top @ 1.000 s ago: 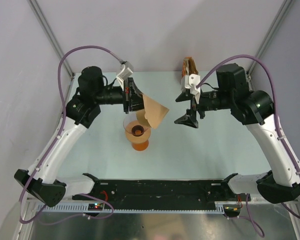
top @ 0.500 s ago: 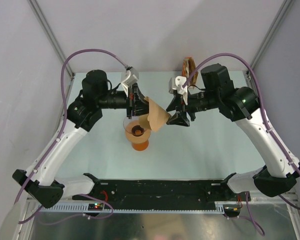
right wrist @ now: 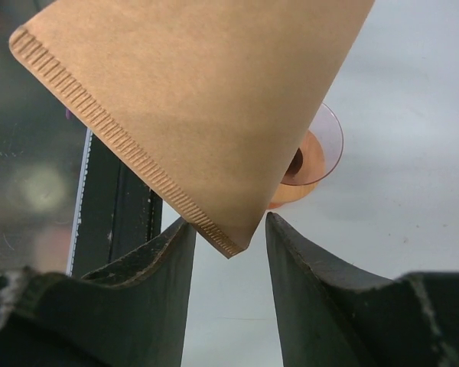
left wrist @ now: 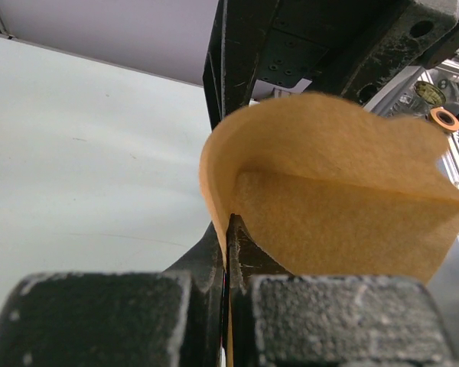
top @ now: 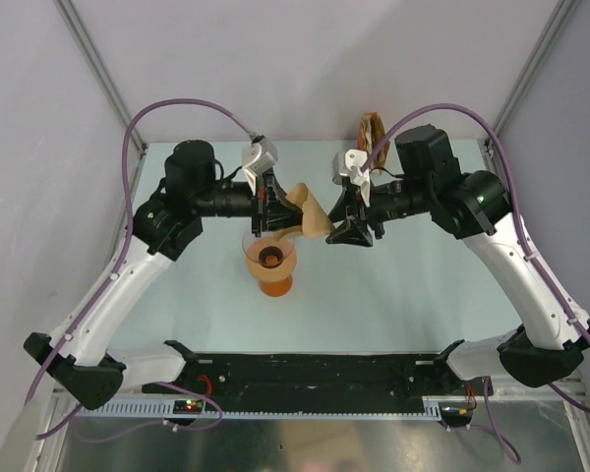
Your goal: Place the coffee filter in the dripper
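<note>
The coffee filter [top: 309,212] is a tan paper cone held in the air just above and right of the dripper [top: 270,258], a peach-orange translucent funnel with a dark centre hole. My left gripper [top: 273,205] is shut on the filter's left edge; the left wrist view shows its jaws [left wrist: 231,226] pinching the curved paper [left wrist: 336,199]. My right gripper [top: 336,218] is open at the filter's right end. In the right wrist view the filter's ribbed tip [right wrist: 191,99] hangs between the spread jaws [right wrist: 229,233], apart from both. The dripper [right wrist: 321,145] shows behind it.
The dripper sits on an orange glass vessel [top: 274,285]. An upright bundle of brown-and-orange papers [top: 372,128] stands at the back, behind the right arm. The black base rail [top: 315,374] runs along the near table edge.
My right arm has swung left until its open jaws bracket the filter's tip. My left gripper has edged right, and the filter now curls upward between the two grippers.
</note>
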